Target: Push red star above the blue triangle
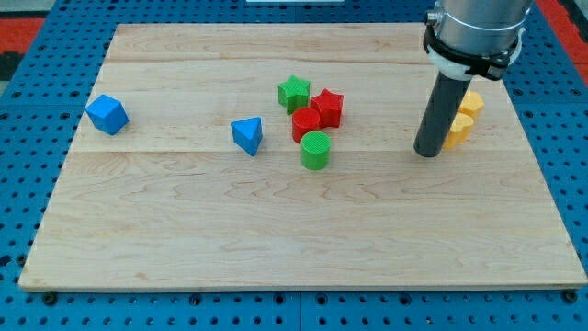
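Board (184, 239), left to right: blue cube (107, 114); blue triangle (247, 135); cluster of green star (294, 93), red cylinder (305, 123), green cylinder (315, 150), red star (327, 108). Red star right of triangle, well left of my tip (426, 153). Rod upright, gripperless, holding nothing, touching yellow blocks (462, 117).

A blue cube (107, 114) sits alone near the left edge of the wooden board (276, 248). Near the middle, a green star (294, 94), a red cylinder (305, 123) and a green cylinder (315, 150) cluster close together, running downward. At the right, two yellow blocks (462, 118) touch, shapes partly hidden.
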Available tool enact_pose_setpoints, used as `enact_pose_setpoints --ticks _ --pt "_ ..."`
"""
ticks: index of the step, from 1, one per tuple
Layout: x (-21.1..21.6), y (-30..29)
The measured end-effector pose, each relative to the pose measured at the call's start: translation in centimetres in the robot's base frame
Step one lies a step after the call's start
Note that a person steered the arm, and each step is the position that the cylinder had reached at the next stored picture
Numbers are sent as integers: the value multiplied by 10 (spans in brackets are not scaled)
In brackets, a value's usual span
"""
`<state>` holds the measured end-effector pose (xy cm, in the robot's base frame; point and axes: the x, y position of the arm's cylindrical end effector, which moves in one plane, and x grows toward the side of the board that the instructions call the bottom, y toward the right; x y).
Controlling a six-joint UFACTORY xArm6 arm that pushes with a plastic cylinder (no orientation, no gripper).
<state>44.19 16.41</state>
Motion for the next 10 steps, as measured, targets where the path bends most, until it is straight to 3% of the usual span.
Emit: enact_pose_setpoints --ticks 3,6,8,10 --pt "-2 61" --pt "72 -2" --pt "73 -12" --pt "73 -82"
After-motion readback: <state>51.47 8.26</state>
